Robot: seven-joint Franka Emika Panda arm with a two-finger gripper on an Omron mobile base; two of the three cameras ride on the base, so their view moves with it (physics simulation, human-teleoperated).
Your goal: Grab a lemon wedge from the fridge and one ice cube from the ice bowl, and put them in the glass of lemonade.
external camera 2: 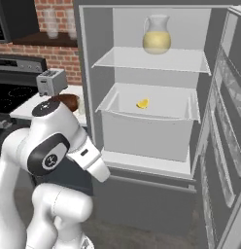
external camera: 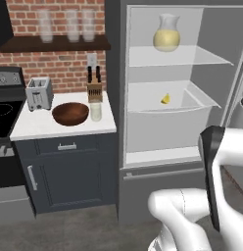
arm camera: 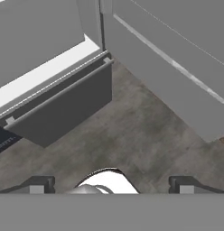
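— Claw (arm camera: 109,187) first: where is it, and how do the tips stand?

— My claw points down at the grey floor (arm camera: 132,135) in front of the fridge (external camera: 165,88). Its two dark tips (arm camera: 39,184) sit far apart at the bottom of the hand view, with nothing between them. At 10 o'clock in that view I see the fridge's lower drawer front with its bar handle, and at 2 o'clock the open door's bottom edge.

— And the lemon wedge?

— Lemon wedge (external camera: 165,99) lies on the clear shelf above the white bin in the middle of the open fridge, a tiny yellow piece on that shelf. Above it, at 12 o'clock, the pitcher (external camera: 166,33) of yellow liquid stands on the top shelf.

— What about the counter side?

— From the left base view, the counter (external camera: 40,125) is at 9 o'clock from the fridge. On it sits the ice bowl (external camera: 70,113), dark wood, with the glass of lemonade (external camera: 96,112) just beside it at its 3 o'clock. I cannot make out any cube inside the bowl. Behind the glass stands the knife block (external camera: 94,88), and the toaster (external camera: 39,93) is at the bowl's 10 o'clock.
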